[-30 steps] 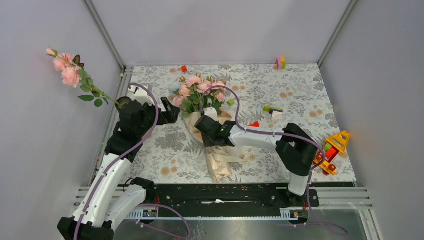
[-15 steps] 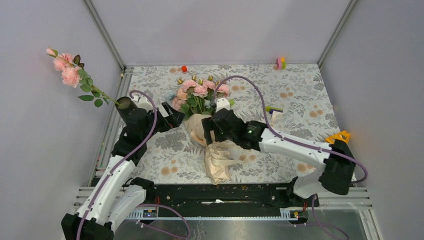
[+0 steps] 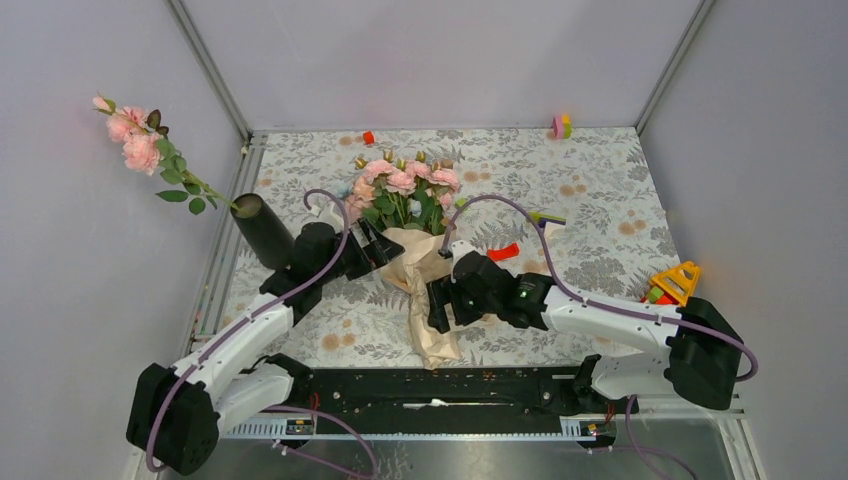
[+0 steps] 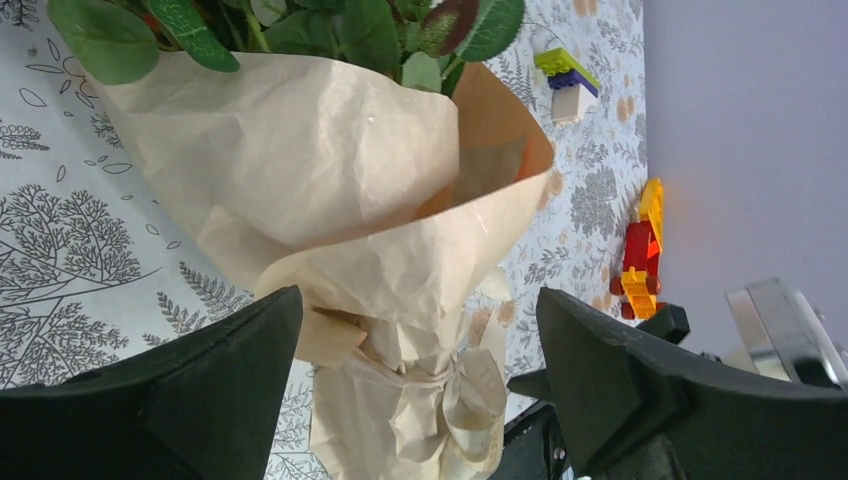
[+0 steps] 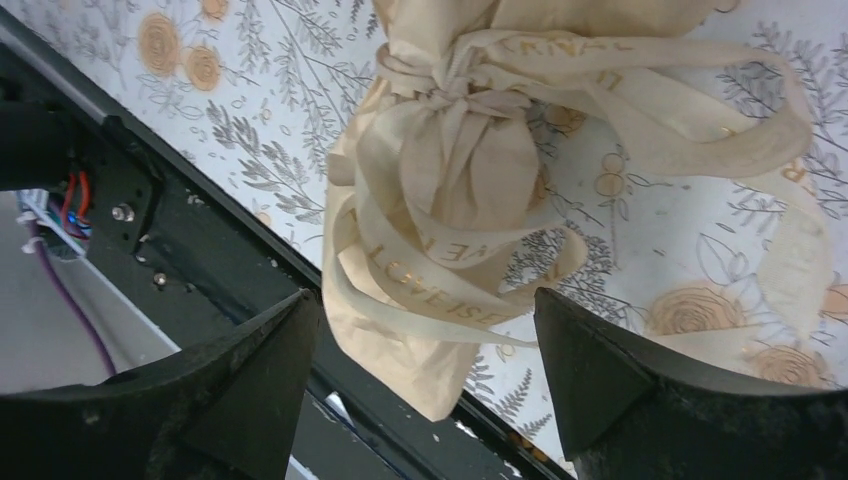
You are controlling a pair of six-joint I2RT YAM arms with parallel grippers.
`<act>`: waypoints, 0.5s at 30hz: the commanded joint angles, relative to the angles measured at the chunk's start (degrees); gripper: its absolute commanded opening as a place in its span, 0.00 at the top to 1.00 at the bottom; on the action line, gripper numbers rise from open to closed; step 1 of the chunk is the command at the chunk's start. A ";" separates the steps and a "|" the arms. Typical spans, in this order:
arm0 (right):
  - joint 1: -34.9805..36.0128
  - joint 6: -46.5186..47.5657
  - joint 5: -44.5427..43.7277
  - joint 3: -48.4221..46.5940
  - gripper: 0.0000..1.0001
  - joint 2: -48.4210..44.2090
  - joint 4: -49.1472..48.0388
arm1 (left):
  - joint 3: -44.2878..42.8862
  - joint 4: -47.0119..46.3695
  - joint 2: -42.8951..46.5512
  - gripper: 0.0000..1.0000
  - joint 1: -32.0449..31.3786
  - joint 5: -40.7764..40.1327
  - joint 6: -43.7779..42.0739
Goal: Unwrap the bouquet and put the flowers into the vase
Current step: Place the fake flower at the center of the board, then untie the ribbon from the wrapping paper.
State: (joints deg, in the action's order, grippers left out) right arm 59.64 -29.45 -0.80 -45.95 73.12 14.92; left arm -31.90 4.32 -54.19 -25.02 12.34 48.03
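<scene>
The vase (image 3: 262, 230) stands upright at the table's (image 3: 600, 200) left edge. It holds one pink rose stem (image 3: 140, 148), which leans out up and to the left. The other flowers (image 3: 400, 182) sit in the bouquet (image 3: 418, 268), which lies mid-table with the heads toward the far side. Its paper cone (image 4: 330, 170) is wrapped round the stems, and the ribbon (image 5: 450, 130) is knotted at the narrow end near the rail.

The left gripper (image 3: 383, 247) is at the cone's left flank, just right of the vase. Its wrist view shows the fingers (image 4: 200, 390) spread wide with the cone's narrow part between them, and nothing is clamped. The right gripper (image 3: 440, 308) hangs over the tied end. Its fingers (image 5: 640, 400) are also spread wide, one on each side of the paper tail below the knot, and they hold nothing.

A red and yellow toy (image 3: 668, 288) lies near the right edge, and small blocks (image 3: 546, 217) lie beyond the bouquet.

A second ago the right gripper sat higher on the cone, near its mouth. It has since drawn back toward the rail, and that arm's elbow has swung out to the right. The left gripper was beside the vase and the arm hid most of it. It has now crossed to the cone, leaving the vase in plain sight. The bouquet still lies with its heads toward the far wall. The stem in the vase has not moved.
</scene>
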 commanded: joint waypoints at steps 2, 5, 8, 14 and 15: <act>0.31 -2.56 3.31 0.85 0.15 1.18 -6.89 | -0.14 -10.37 -6.29 0.15 -0.20 0.89 1.43; 0.31 -2.28 2.12 0.25 0.19 2.77 -6.77 | -0.33 -13.15 -10.46 0.21 -0.38 2.18 2.06; 0.30 -2.18 1.71 -0.70 0.25 5.08 -6.77 | -0.72 -13.91 -13.84 0.29 -0.60 1.79 1.18; 0.31 -1.77 -0.04 -3.00 0.44 9.38 -6.35 | -1.68 -16.61 -20.50 0.45 -0.91 1.07 -0.31; 0.31 -1.73 -1.24 -3.19 0.46 9.96 -6.38 | -2.01 -18.10 -21.83 0.49 -0.91 1.42 -0.37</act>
State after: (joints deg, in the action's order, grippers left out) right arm 59.64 -31.35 0.84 -46.02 81.30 9.58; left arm -31.79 -6.61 -72.90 -25.63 13.08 48.84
